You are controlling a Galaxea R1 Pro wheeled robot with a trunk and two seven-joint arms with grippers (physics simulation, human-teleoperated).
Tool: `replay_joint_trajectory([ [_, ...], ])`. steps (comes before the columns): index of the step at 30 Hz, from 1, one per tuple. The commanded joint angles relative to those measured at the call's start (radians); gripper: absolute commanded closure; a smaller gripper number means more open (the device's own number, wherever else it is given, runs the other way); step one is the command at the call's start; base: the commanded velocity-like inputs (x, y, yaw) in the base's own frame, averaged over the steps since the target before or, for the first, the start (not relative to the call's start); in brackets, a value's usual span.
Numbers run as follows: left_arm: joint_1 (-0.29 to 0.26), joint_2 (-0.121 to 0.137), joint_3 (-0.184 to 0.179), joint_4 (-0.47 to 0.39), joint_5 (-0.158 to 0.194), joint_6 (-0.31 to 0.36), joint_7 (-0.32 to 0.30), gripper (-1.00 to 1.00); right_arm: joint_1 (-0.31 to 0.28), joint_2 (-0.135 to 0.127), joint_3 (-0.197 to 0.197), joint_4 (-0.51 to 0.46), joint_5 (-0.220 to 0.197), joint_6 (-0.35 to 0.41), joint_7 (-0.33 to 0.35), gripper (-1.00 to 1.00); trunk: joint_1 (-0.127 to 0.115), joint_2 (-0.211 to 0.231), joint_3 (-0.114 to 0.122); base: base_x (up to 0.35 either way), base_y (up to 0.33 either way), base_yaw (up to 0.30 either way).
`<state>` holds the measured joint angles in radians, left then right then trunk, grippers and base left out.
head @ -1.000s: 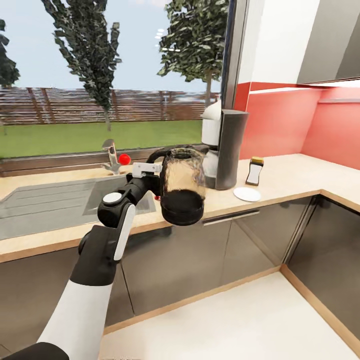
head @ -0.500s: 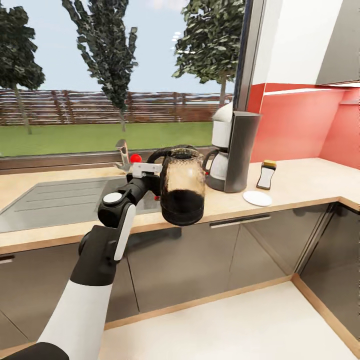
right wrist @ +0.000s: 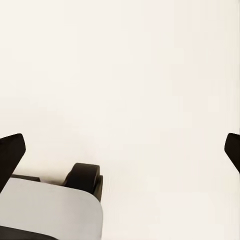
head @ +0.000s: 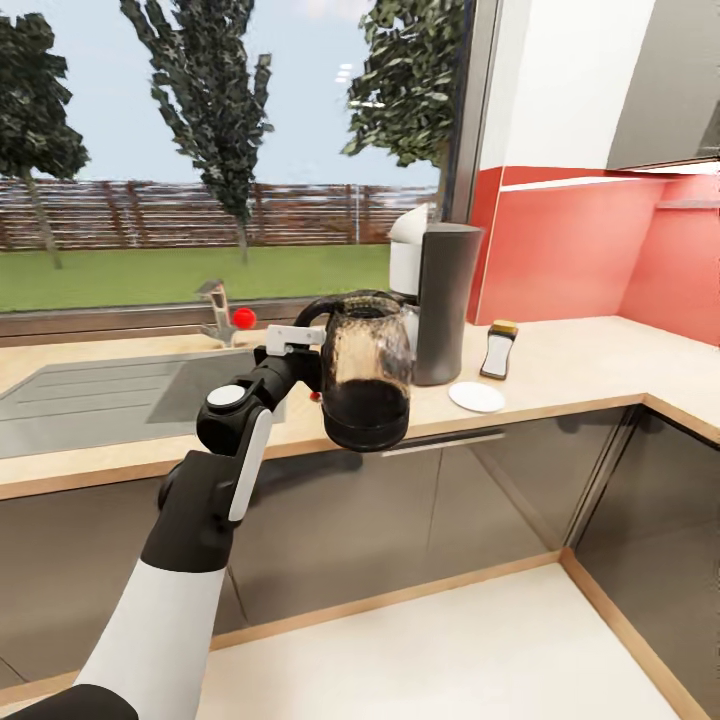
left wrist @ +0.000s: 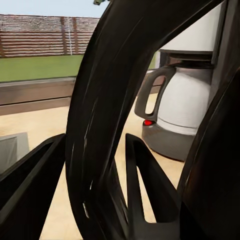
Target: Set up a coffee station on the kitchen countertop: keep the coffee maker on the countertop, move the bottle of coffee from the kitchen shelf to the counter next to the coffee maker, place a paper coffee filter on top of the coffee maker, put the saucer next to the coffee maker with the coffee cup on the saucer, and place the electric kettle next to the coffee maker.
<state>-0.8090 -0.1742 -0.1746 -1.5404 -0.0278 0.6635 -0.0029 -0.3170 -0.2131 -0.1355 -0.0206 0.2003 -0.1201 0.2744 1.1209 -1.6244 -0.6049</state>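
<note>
My left gripper is shut on the black loop handle of the electric kettle, holding it in the air at the front edge of the kitchen countertop. In the left wrist view the kettle handle runs between my fingers. Just behind and right of the kettle stands the coffee maker, whose white carafe is close ahead. The bottle of coffee stands right of the coffee maker, and the white saucer lies in front of it. My right gripper hangs open over pale floor.
A grey sink with a faucet and a red knob lies left of the kettle. A red backsplash rises behind the counter, which turns a corner at the right. Dark cabinet fronts run below.
The whole picture has shifted with the camera. The kettle stays in my left gripper, and the coffee maker, bottle and saucer now stand closer to it in the picture.
</note>
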Motion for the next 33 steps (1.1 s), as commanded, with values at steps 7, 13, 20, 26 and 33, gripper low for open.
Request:
replay_joint_trajectory([
  [7, -0.001, 0.000, 0.000, -0.001, -0.004, 0.005, 0.000, 1.00, -0.001, 0.000, -0.009, 0.001, 0.009, -0.002, 0.004, -1.00, 0.000, -0.001, -0.001, 0.054, -0.024, 0.000],
  [13, -0.001, 0.000, 0.000, -0.001, -0.004, 0.004, 0.001, 1.00, -0.001, 0.000, -0.009, 0.001, 0.010, -0.002, 0.004, -1.00, 0.000, -0.001, -0.001, 0.080, 0.000, 0.000],
  [20, -0.001, 0.000, 0.001, -0.001, -0.004, 0.004, 0.001, 1.00, -0.001, 0.000, -0.009, 0.001, 0.010, -0.003, 0.003, -1.00, 0.000, -0.001, -0.001, 0.158, 0.000, 0.000],
  [26, -0.001, 0.000, 0.001, -0.002, -0.004, 0.004, 0.003, 1.00, -0.001, 0.000, -0.009, 0.001, 0.010, -0.002, 0.004, -1.00, 0.000, -0.001, -0.001, 0.072, 0.000, 0.000],
  [33, -0.001, 0.000, 0.003, -0.002, -0.004, 0.004, 0.003, 1.00, -0.001, 0.000, -0.009, 0.001, 0.010, -0.003, 0.003, -1.00, 0.000, -0.001, -0.001, 0.099, 0.001, 0.000],
])
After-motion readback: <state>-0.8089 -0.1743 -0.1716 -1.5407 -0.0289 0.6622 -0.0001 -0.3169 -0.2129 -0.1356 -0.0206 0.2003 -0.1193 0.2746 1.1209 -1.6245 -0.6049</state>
